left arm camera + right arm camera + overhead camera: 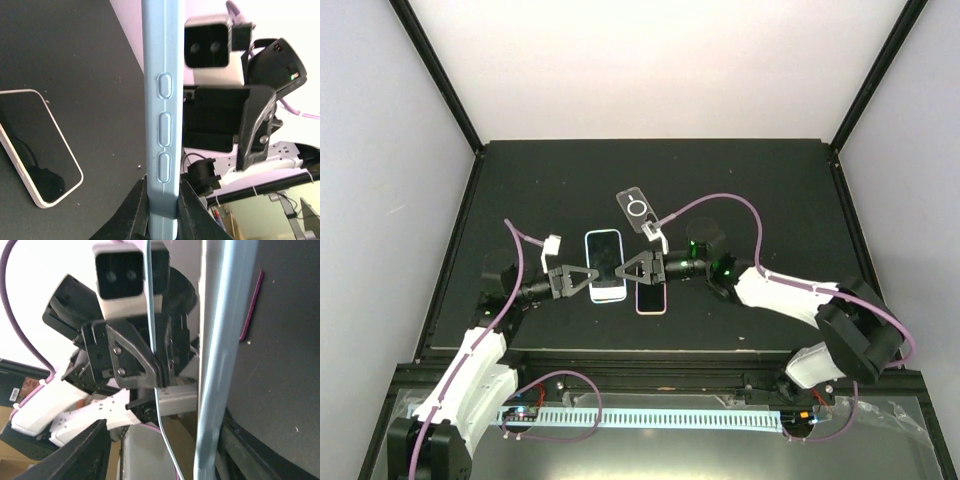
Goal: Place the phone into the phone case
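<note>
A light-blue phone case point(605, 264) with a dark face is held level above the black table point(750, 190) between my two grippers. My left gripper point(582, 279) is shut on its left end. In the left wrist view the case's side point(162, 100), with three button bumps, stands pinched between my gripper point(162, 192). My right gripper point(632, 270) is open at the case's right edge. In the right wrist view the case edge point(215, 360) lies close to one finger of my open gripper point(165, 435). A phone point(651, 298) with a pale pink rim lies flat on the table under my right gripper. It also shows in the right wrist view.
A clear plate with a white ring point(638, 208) lies just behind the grippers. The table's front edge point(620, 350) runs close below them. Purple cables point(740, 205) loop over both arms.
</note>
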Robot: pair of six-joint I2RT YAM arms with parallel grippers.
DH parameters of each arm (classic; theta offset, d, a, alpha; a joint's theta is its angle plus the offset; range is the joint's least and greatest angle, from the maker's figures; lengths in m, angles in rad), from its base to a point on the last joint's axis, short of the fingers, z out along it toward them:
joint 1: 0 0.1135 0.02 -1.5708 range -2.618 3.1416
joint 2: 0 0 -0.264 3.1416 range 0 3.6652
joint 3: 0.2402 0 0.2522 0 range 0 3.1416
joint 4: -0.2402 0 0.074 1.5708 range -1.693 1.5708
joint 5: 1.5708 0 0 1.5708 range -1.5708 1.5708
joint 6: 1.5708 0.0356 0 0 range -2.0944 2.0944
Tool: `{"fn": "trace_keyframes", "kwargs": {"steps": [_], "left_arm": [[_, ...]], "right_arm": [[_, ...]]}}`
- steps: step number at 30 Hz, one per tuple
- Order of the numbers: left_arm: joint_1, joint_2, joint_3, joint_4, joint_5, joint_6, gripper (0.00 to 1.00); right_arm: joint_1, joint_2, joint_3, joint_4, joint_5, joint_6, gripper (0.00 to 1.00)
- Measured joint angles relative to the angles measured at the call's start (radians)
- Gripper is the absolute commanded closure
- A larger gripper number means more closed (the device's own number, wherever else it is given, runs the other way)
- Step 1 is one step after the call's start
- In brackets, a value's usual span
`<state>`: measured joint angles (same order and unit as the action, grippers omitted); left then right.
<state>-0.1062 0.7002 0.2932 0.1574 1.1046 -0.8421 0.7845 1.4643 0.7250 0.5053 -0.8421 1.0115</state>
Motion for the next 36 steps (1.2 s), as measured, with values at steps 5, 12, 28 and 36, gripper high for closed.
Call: {"fn": "trace_keyframes", "kwargs": {"steps": [5,12,28,36], "left_arm": [[-0.001,0.000,0.000,0.009,0.057,-0.003,0.98],[-0.008,0.000,0.000,0.014,0.111,-0.009,0.99],[-0.027,0.002,0.040,-0.072,0.149,0.055,0.99],[-0.028,0.017,0.119,-0.274,0.095,0.198,0.99]], "right_arm": [[-0.005,-0.040,0.059,-0.117,0.064,-0.070,0.29],[-0.032,-0.052,0.108,-0.224,0.141,-0.113,0.31],[-0.039,-0.051,0.176,-0.250,0.151,-0.134,0.72],[-0.046,-0.051,0.178,-0.244,0.150,-0.113,0.96]]}}
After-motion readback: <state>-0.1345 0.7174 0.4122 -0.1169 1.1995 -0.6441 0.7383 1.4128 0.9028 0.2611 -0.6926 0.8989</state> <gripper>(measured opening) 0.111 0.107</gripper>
